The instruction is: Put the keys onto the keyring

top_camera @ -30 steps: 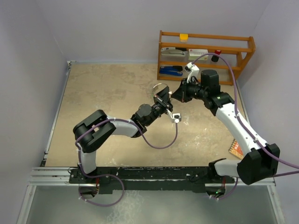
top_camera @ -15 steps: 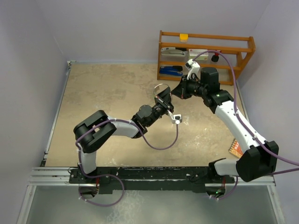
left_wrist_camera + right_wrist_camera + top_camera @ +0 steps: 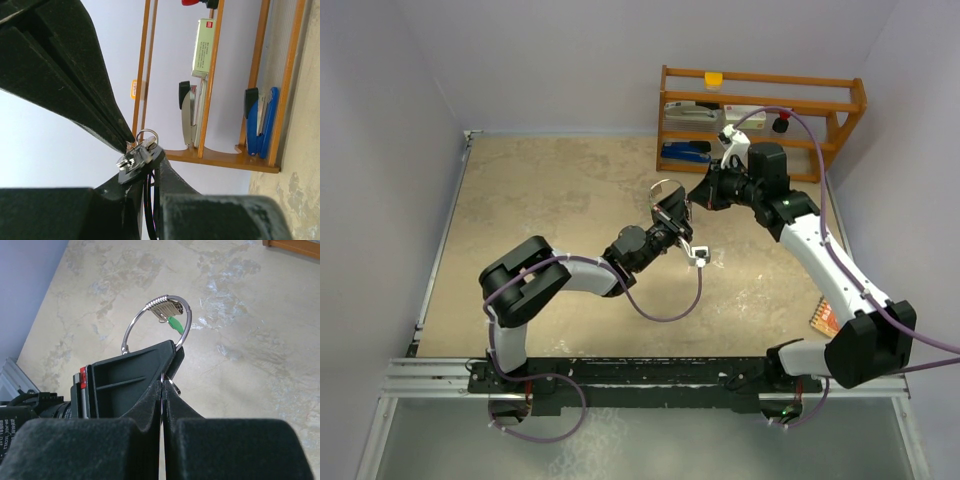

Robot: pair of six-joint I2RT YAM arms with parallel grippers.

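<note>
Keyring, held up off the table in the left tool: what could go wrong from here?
The left tool pinches only the lower edge of the thin keyring, so the ring could swivel or slip out, taking the green key with it. The right tool, shut, sits almost against the left one; a small misjudged move could knock them together.

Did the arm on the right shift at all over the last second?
Yes, a little: the right arm has edged toward the wooden shelf at the table's far side.

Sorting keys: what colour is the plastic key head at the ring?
Green key head, best in right wrist view.
</note>
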